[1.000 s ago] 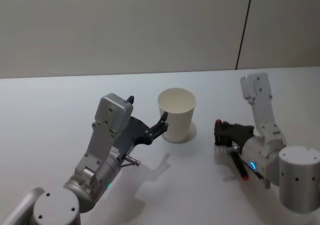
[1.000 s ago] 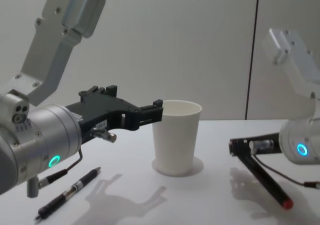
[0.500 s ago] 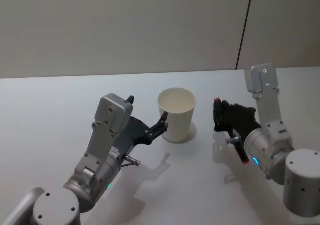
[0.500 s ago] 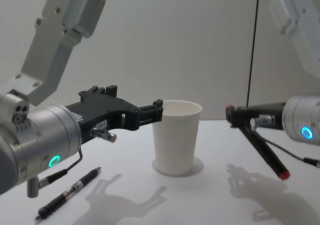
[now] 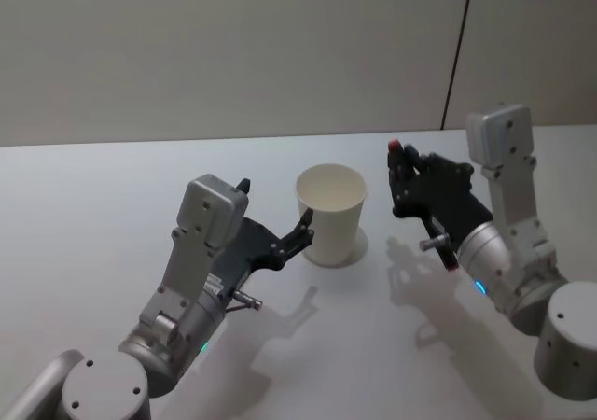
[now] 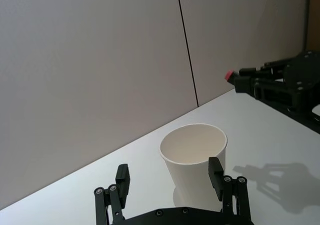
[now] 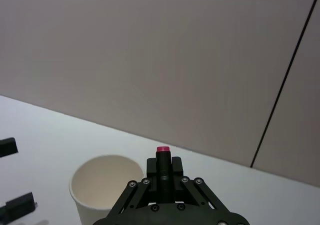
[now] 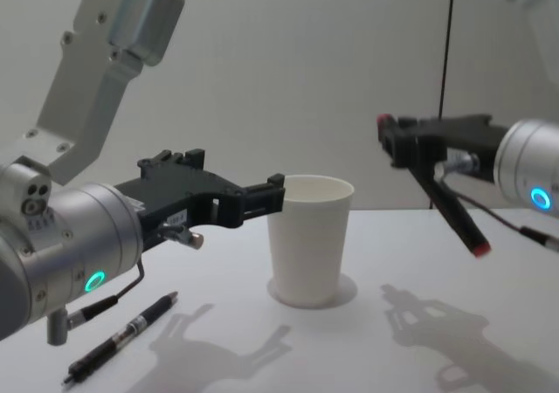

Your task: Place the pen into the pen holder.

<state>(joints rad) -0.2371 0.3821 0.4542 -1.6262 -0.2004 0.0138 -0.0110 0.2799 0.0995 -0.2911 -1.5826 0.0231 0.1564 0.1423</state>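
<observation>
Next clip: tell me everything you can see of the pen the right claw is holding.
The slim black pen with red ends, plastic by its look, is clamped in the right claw near one end, whose red tip pokes out beyond it. The rest slants downward to the other red tip. It is held in the air over the white table, on the right of the white paper cup, touching neither.

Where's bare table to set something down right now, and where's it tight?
Free: the table behind the paper cup up to the wall, and the stretch right of the cup, below the right gripper holding the pen in the air. Crowded: the cup's left side, where the open left gripper sits, and front-left, where a second pen lies.
</observation>
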